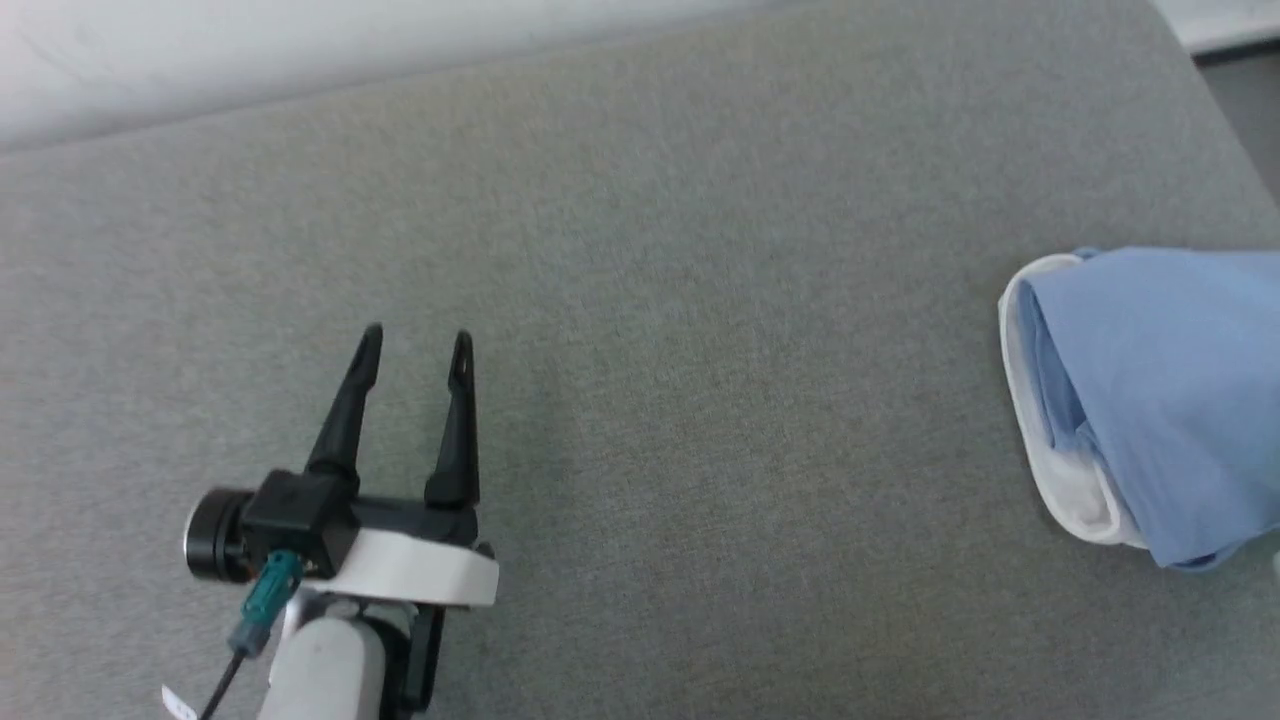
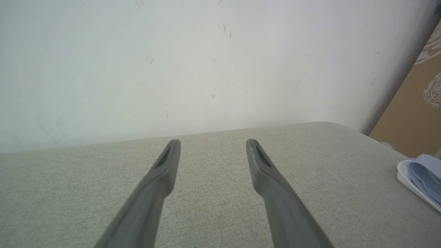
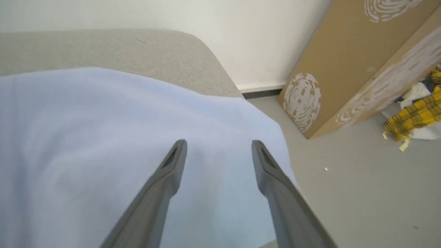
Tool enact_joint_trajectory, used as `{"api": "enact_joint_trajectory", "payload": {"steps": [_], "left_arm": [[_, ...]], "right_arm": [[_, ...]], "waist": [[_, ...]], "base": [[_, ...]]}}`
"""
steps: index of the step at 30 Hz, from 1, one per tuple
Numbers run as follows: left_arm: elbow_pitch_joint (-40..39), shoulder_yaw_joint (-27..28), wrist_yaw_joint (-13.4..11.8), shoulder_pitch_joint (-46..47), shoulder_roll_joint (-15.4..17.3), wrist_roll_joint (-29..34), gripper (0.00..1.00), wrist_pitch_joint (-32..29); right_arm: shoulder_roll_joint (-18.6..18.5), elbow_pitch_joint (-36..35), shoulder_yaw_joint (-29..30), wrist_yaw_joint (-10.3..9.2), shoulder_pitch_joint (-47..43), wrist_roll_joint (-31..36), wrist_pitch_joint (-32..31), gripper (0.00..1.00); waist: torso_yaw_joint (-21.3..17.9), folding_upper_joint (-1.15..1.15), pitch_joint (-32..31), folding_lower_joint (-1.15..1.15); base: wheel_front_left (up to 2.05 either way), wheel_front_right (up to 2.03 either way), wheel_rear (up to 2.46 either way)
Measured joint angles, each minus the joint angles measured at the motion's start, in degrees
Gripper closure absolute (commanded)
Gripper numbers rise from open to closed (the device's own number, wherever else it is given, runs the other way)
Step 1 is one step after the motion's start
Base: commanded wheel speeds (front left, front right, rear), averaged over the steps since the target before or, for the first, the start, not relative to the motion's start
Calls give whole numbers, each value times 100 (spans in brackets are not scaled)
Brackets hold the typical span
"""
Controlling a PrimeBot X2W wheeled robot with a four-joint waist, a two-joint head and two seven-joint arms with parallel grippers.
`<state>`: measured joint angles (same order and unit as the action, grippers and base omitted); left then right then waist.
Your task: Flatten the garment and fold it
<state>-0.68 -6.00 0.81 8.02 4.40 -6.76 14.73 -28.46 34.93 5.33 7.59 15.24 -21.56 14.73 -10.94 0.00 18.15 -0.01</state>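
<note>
Your folded garment (image 1: 1160, 400) lies at 3 o'clock, light blue, white-edged. Left gripper (image 1: 417, 338) at 8 o'clock and right gripper (image 3: 218, 143) over it stand released.

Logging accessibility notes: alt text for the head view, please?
The left pincer, open and empty, is over a grey fabric surface. A folded light blue garment with white edging lies at the right edge, apart from it.

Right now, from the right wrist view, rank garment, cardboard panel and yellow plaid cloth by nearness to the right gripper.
1. garment, just beneath the right gripper.
2. cardboard panel, standing on the floor, upper right.
3. yellow plaid cloth, far right, beyond the panel.
</note>
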Motion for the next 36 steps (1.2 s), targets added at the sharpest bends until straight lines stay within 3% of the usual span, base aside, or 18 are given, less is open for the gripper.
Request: {"api": "enact_joint_trajectory", "payload": {"steps": [9, 17, 27, 36], "left_arm": [[113, 123, -88, -532, -65, -134, 0, 0], [331, 318, -88, -859, 0, -137, 0, 1], [633, 623, -138, -1178, 521, -118, 0, -111], [720, 657, -129, -1301, 626, -140, 0, -180]], "right_arm": [[1256, -2213, 388, 0, -1305, 493, -298, 0], [2027, -3454, -78, -3, -1725, 851, -862, 0], [2283, -4052, -510, -3, -1991, 1204, -1050, 0], [2345, -4084, -531, -3, -2248, 1298, -1136, 0]], "waist": [[266, 0, -798, -1], [785, 0, -1220, 0], [1220, 0, -1565, 0], [1233, 0, -1726, 0]], "base": [[0, 0, 0], [0, 0, 0], [0, 0, 0], [0, 0, 0]]}}
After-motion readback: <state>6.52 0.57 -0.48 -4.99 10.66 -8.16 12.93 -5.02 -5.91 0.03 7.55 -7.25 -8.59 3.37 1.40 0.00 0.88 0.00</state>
